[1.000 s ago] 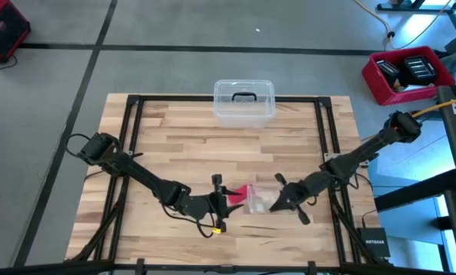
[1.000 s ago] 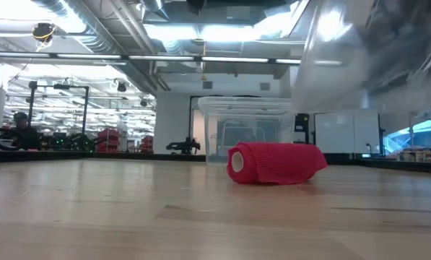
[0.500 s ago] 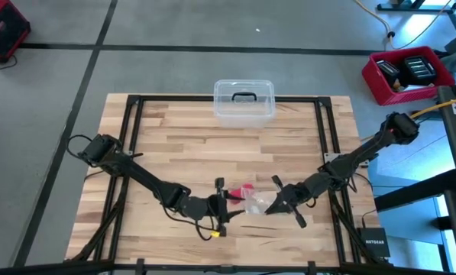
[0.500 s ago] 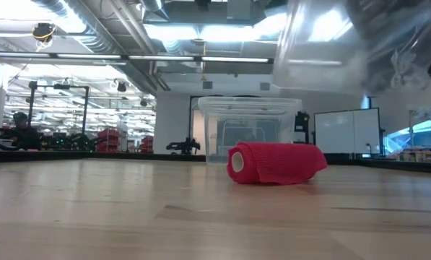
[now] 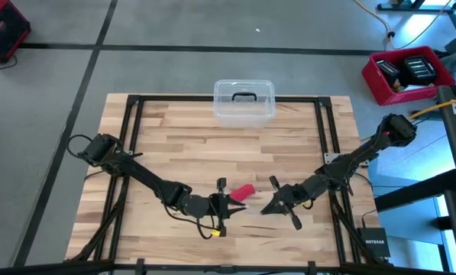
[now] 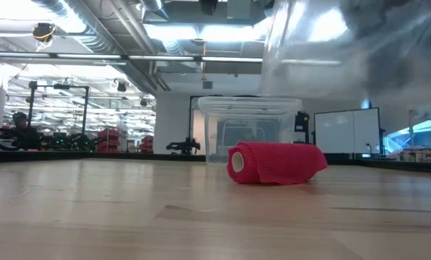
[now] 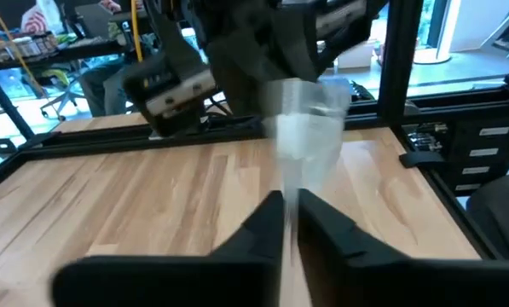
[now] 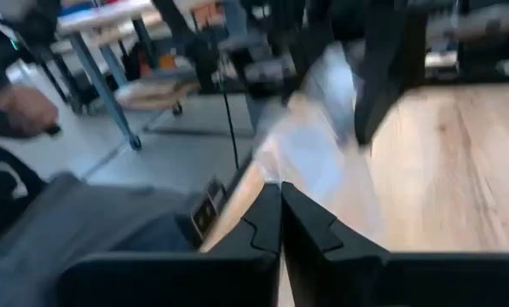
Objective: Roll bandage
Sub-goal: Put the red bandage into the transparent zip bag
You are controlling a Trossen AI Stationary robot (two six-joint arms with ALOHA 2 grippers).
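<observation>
The bandage (image 6: 275,163) is a bright red fabric roll lying on its side near the middle of the butcher-block tabletop (image 5: 174,145); only the low view shows its pale core. A clear lidded box (image 5: 244,101) sits at the back edge. The left gripper (image 5: 229,208) and right gripper (image 5: 264,209), fingers pinched, share a crinkled clear wrapper (image 7: 309,136).
</observation>
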